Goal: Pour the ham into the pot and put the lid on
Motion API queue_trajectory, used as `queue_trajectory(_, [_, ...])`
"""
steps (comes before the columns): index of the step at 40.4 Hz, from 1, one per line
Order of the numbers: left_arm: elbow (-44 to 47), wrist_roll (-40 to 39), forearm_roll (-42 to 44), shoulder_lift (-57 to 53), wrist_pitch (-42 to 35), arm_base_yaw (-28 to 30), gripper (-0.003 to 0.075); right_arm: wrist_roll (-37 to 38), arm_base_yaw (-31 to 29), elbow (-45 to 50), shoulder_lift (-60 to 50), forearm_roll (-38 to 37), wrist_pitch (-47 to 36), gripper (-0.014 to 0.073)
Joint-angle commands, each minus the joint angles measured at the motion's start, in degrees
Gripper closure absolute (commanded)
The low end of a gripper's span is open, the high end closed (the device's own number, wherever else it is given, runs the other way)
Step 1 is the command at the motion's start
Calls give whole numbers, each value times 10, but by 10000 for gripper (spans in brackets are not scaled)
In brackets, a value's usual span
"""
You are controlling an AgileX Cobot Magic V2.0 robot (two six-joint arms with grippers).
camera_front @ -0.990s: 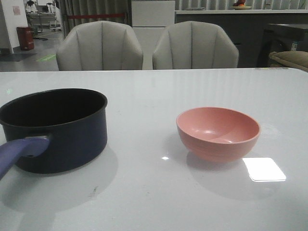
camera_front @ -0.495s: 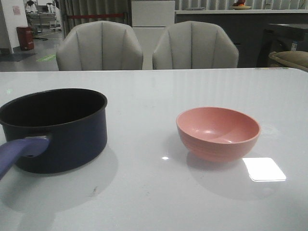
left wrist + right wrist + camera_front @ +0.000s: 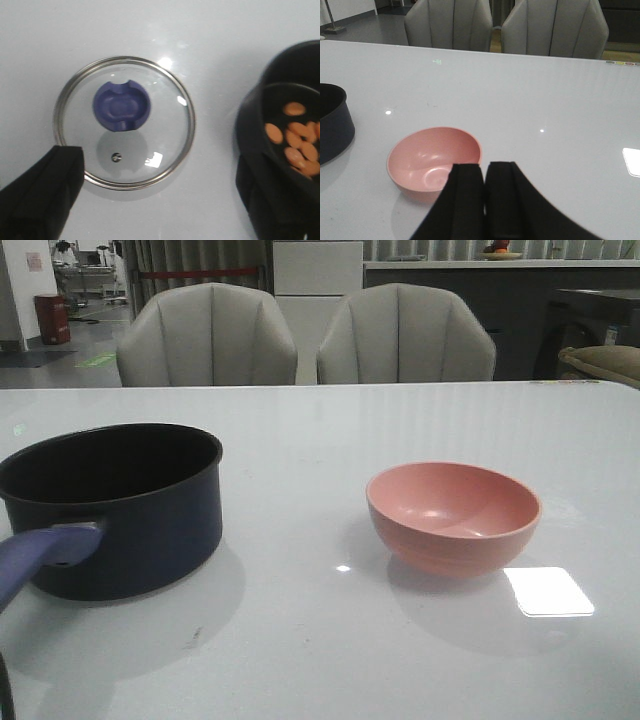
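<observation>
Front view first: a white table (image 3: 330, 420) carries the pot (image 3: 115, 508), a dark navy saucepan, on the robot's left side, its purplish-blue handle (image 3: 40, 558) pointing toward the robot. A pink bowl (image 3: 453, 516) stands upright and well apart from it on the right, and looks empty. Two grey chairs (image 3: 305, 335) wait behind the table. Only a dark sliver of the left gripper shows from here, at the bottom-left corner, and the lid does not; the pot's inside is too dark to read.

Left wrist view, looking straight down: the lid (image 3: 124, 121) lies flat on the table, knob (image 3: 121, 106) up, just beside the pot (image 3: 280, 145) but not touching it. It seems parked within easy reach of the arm that must fetch it. The ham (image 3: 295, 140), a scatter of flat orange pieces, lies inside the pot, so pouring appears done and covering is what remains. One finger of the left gripper (image 3: 145, 200) shows dark beside the lid's rim and the other low on the pot's side, spread wide with nothing between them, seemingly lined up for the knob.

Right wrist view: the right gripper (image 3: 485, 200) hangs near the bowl (image 3: 435, 161), its two dark fingers pressed together and holding nothing. The pot's wall (image 3: 335, 130) shows at the frame's edge.
</observation>
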Motion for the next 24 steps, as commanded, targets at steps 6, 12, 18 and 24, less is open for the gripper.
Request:
queue_trajectory(6, [-53, 105, -86, 85, -8, 107, 85, -5, -2, -15, 3, 0, -50, 447])
queue_trajectory(12, [-91, 159, -140, 161, 11, 152, 85, -5, -2, -15, 3, 0, -50, 447])
queue_trajectory(18, [-130, 206, -190, 228, 31, 166, 85, -5, -2, -15, 3, 0, -50, 447])
queue_trajectory(24, [-179, 217, -191, 288, 68, 166, 85, -5, -2, -15, 3, 0, -50, 447])
